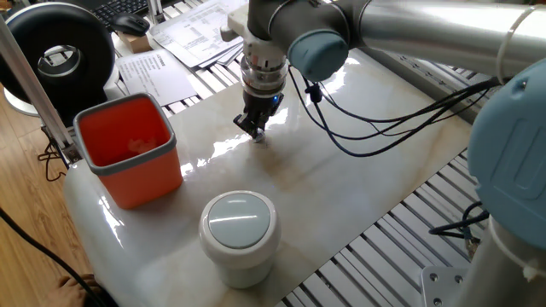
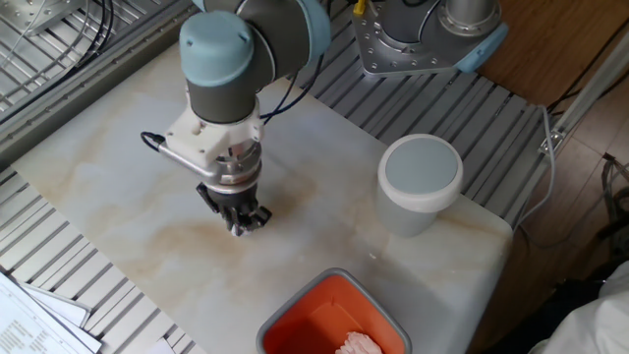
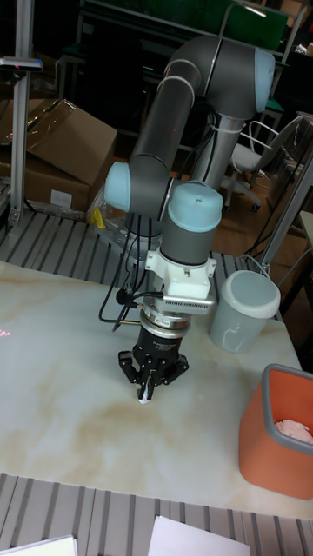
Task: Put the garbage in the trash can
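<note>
My gripper [image 1: 256, 130] points straight down at the marble tabletop [image 1: 341, 188], its fingers drawn together on the garbage. In the tall fixed view only a tiny whitish tip of the garbage [image 3: 143, 398] shows below the gripper [image 3: 149, 389], at the table surface. In the other fixed view the gripper [image 2: 245, 222] hides most of the scrap. The trash can [image 1: 239, 228], white and round with a pale domed lid, stands near the table's front edge, well apart from the gripper. It also shows as the trash can [image 2: 421, 183] and the trash can [image 3: 244, 311].
A square orange bin [image 1: 128, 150] with a grey rim stands left of the gripper, with pale crumpled paper inside it [image 2: 356, 344]. Black cables [image 1: 367, 119] hang from the arm over the table. Papers [image 1: 158, 72] lie beyond the table's far edge.
</note>
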Robot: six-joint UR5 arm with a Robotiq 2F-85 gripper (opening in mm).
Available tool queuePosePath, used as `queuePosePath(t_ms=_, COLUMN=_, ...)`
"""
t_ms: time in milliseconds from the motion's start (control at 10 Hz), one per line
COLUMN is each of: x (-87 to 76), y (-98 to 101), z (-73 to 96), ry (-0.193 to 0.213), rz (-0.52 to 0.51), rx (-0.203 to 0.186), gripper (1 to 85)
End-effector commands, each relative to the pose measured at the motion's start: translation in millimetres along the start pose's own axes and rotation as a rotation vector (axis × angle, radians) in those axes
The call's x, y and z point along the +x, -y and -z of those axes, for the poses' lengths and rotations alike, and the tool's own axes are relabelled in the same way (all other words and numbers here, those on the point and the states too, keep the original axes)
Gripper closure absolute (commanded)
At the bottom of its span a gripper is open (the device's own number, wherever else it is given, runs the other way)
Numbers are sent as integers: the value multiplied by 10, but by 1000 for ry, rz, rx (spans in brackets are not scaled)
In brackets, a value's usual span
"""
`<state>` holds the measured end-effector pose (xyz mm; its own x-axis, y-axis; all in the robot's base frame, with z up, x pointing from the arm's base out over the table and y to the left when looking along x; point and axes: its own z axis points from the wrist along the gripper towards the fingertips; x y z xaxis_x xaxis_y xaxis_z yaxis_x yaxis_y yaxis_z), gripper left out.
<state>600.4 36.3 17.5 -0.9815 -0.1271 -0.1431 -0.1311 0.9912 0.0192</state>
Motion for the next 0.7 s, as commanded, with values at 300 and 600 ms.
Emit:
queuePosePath(t_ms=300, x=69, y=61, z=665, ry=6, rz=60, rx=-29, gripper=847)
queuePosePath(t_ms=600, x=69, y=-30, z=670, ry=8, rz=112, rx=-64, gripper=847)
